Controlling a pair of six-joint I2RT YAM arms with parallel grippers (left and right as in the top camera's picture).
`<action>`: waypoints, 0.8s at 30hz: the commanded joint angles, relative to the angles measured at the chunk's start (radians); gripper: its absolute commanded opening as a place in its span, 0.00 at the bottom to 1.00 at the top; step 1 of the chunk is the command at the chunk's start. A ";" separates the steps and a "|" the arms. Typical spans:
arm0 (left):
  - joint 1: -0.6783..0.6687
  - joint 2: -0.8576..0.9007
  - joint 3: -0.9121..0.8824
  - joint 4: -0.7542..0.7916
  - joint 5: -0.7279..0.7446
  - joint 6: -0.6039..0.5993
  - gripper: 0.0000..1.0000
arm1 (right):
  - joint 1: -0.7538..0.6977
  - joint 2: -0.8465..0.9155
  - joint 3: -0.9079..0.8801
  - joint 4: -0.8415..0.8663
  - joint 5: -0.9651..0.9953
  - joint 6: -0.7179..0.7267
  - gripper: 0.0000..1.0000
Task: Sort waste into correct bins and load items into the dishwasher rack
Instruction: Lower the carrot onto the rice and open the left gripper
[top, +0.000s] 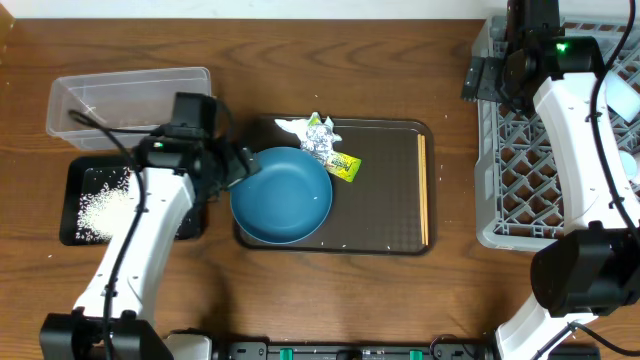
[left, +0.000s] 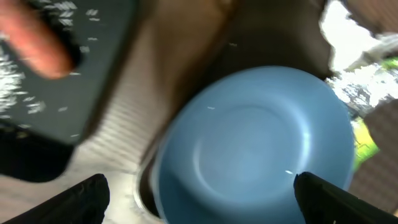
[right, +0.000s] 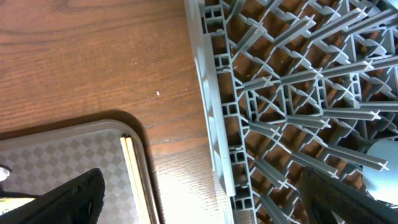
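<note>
Overhead: blue bowl (top: 281, 195) sat on the brown tray (top: 390, 215). Left gripper (top: 237, 165) was at its rim, fingers hard to make out. Left wrist: blurred, fingers (left: 81, 199) spread wide over the bowl, gripping nothing. Right wrist: right gripper (right: 200, 177) wide open, empty, beside the rack (right: 292, 93). Chopsticks (right: 134, 174) were cut off at the bottom edge.

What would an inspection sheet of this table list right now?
Surface: wooden table.
Job's things: bowl, foil, wrapper and chopsticks on brown tray; rice in black tray; tub; rack.
Clutter: stray grains on table.
Grippers: left gripper open above bowl; right gripper open at rack's edge.
Cables: black cables along the arms.
Surroundings: nothing seen.
</note>
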 joint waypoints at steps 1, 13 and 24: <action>0.033 -0.016 0.008 -0.006 -0.128 -0.001 0.98 | 0.010 -0.002 -0.002 -0.001 0.006 -0.008 0.99; 0.251 -0.016 0.008 -0.056 -0.156 -0.032 0.98 | 0.024 -0.002 -0.004 0.003 -0.494 -0.005 0.99; 0.263 -0.016 0.008 -0.059 -0.156 -0.032 0.98 | 0.240 0.064 -0.098 0.058 -0.385 -0.090 0.99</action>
